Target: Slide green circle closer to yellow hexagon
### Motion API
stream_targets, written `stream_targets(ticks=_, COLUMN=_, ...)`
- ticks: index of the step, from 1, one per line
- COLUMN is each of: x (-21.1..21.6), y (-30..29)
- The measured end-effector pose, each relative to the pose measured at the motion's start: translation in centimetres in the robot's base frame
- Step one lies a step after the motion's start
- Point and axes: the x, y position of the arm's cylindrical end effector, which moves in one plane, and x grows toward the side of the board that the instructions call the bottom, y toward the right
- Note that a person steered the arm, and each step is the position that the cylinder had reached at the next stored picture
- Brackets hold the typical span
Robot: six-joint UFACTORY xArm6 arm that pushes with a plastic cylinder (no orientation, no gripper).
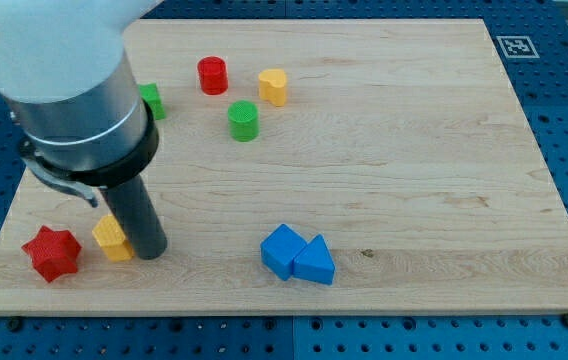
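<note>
While the wooden worktop (414,180) fills most of the view, my tip (150,252) rests near its lower left, touching or just beside a yellow block (111,238) whose shape I cannot tell. No end effector jaws exist here, only a rod. The green circle (243,120) sits near the top, just below-left of the yellow heart (273,86), well apart from my tip.
</note>
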Motion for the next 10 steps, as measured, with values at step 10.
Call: stream_targets(ticks=10, x=-18.3, y=21.5)
